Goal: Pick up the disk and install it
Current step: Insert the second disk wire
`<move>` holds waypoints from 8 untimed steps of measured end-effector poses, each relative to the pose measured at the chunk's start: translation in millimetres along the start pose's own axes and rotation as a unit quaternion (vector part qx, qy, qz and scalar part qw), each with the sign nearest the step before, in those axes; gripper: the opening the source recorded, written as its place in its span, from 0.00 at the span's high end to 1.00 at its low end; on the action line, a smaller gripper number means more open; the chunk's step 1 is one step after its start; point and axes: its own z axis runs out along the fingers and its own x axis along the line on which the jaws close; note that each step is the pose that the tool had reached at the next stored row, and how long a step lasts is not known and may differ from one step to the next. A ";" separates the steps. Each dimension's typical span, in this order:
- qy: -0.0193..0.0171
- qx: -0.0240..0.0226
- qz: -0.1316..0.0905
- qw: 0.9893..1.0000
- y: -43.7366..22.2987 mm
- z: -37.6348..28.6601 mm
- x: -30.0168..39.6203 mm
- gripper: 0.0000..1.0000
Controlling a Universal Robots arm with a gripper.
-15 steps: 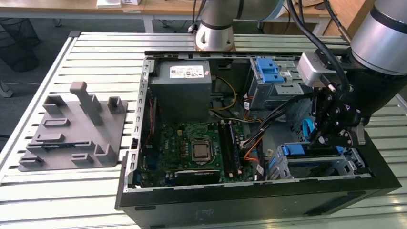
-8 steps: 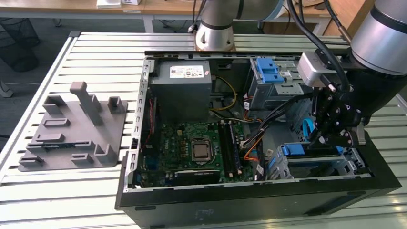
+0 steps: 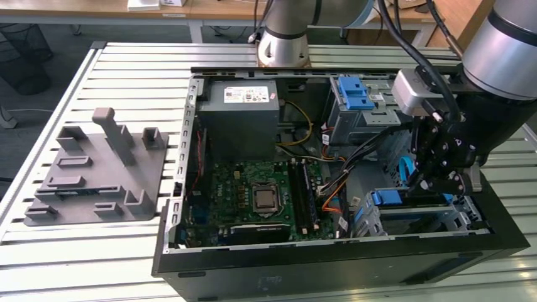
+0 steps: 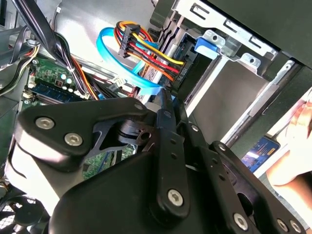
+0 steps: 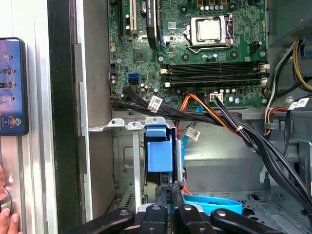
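The disk point(image 3: 393, 197) stands on edge in the metal drive cage point(image 3: 436, 220) at the front corner of the open computer case, on the exterior view's right. Its blue plastic rail point(image 5: 160, 155) faces the first wrist view between the cage's silver tabs. My gripper point(image 3: 417, 187) hangs straight over that cage. Its black fingers are shut together, and the gripper point(image 5: 169, 188) has its tips right at the disk's end. In the second wrist view the gripper point(image 4: 165, 97) points at the bay beside the bundle of red, yellow and orange wires point(image 4: 146, 48).
The case holds a green motherboard point(image 3: 260, 195), a large grey box point(image 3: 243, 104) and a second cage with a blue latch point(image 3: 356, 94). A blue flat cable point(image 5: 214, 202) and black wiring point(image 5: 253, 141) cross near the bay. A grey fixture point(image 3: 92, 170) lies outside. A phone point(image 5: 12, 87) and hand point(image 5: 6, 219) are beside the case.
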 end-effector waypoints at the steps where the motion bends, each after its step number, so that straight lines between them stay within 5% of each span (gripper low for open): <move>1: 0.000 0.000 0.000 1.000 0.0 0.2 0.0 0.84; 8: -0.003 0.000 0.000 1.000 0.0 -0.8 0.1 0.84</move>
